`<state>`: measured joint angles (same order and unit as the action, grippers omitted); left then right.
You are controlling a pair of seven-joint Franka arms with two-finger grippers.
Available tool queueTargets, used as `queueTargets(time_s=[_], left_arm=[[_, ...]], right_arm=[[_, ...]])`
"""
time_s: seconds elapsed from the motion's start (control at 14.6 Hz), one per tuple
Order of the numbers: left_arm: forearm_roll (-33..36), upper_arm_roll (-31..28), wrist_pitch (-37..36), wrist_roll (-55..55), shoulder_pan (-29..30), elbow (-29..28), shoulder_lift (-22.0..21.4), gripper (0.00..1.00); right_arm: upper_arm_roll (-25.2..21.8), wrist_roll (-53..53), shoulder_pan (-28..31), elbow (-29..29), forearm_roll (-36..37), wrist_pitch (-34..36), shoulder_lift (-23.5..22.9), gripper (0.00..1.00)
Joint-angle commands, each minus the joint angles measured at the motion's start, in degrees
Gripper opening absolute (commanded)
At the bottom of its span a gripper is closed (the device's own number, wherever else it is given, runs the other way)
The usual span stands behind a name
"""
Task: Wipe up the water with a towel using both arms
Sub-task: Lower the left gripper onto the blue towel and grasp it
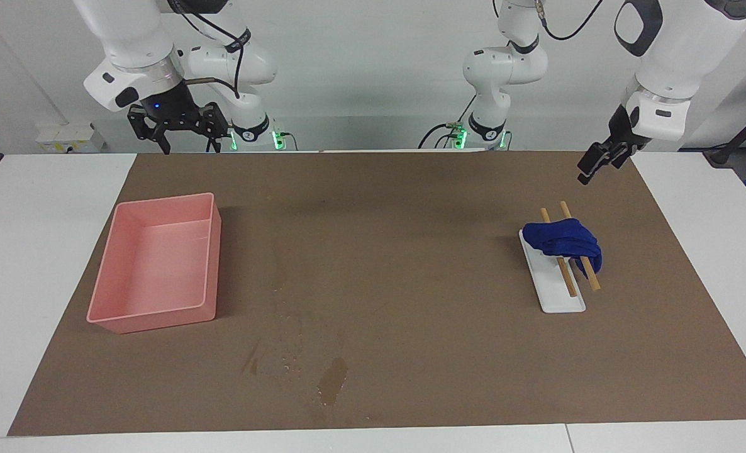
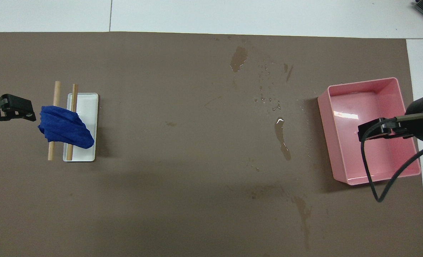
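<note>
Since towel [image 1: 565, 242] is draped over two sticks [image 1: 577, 261] at the left arm's end, I judge left gripper [image 1: 596, 165] nearer: jaws apart, empty, raised, not over it. Right gripper [image 1: 181, 129] open, waiting near pink tray [image 1: 105, 277]. Water [image 1: 332, 380] lies well apart from towel.

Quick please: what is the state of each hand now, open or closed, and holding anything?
Left hand: open, holding nothing, up over the brown paper.
Right hand: open, holding nothing, waiting.
</note>
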<state>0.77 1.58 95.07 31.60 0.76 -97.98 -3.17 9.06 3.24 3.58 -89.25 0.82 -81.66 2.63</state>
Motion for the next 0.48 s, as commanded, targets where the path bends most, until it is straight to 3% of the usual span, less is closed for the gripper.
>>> queueTargets(time_s=[0.0,0.14,0.41], left_arm=[[0.3,0.4,7.4,16.1,0.7,-7.0,-2.0,1.00],[0.3,0.4,10.2,24.1,0.6,-9.8,-1.8,0.95],[2.6,0.4,19.3,39.6,0.6,-15.0,0.5,0.95]], right_arm=[[0.3,0.2,0.5,-1.9,-0.8,-1.3,1.5,1.00],[0.3,0.3,0.5,-1.9,-0.7,-1.3,1.5,1.00],[0.3,0.3,0.5,-1.9,-0.7,-1.3,1.5,1.00]])
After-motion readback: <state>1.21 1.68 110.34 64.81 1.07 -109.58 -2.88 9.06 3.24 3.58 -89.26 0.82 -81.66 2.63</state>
